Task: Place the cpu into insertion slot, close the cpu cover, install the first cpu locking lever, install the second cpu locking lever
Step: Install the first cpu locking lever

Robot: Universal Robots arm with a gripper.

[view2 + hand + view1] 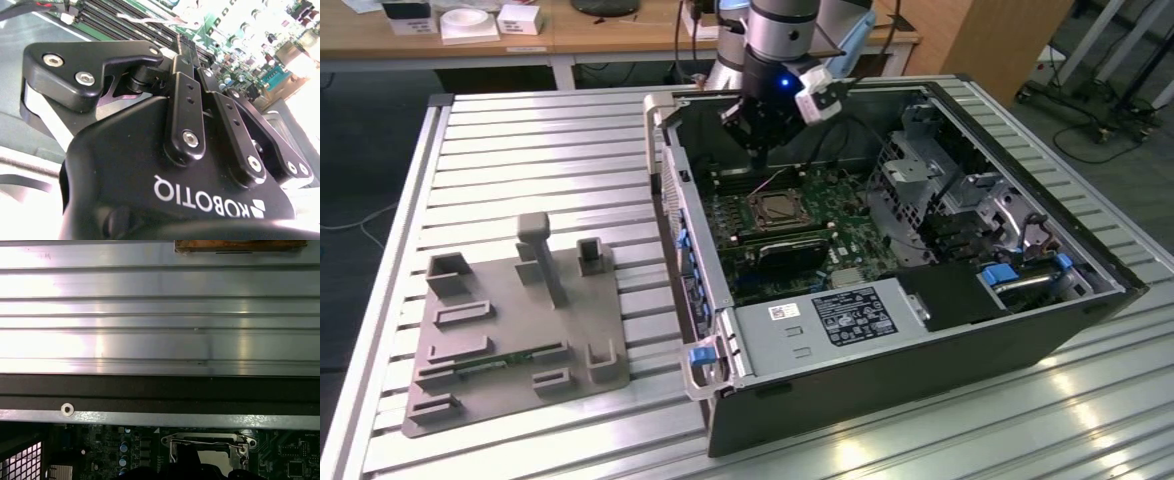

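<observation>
In the exterior view my gripper [759, 152] hangs inside the open computer case, just above the far edge of the insertion slot [781, 208] on the green board. Its fingers [181, 47] stand together, with nothing visible between them. In the first wrist view the cpu cover [206, 441] lies flat as a silvery frame on the insertion slot. A thin wire lever [200, 443] runs along its edge. A pale face, apparently the cpu [216, 458], shows through the window. The dark fingertips [186, 460] partly hide the socket.
The black computer case [921, 350] lies open on a slatted aluminium table [534, 150]. A drive cage [927, 165], cables and a black block [790, 258] crowd the board. A grey fixture plate [520, 330] stands at the exterior view's left. A wooden desk [587, 35] is behind.
</observation>
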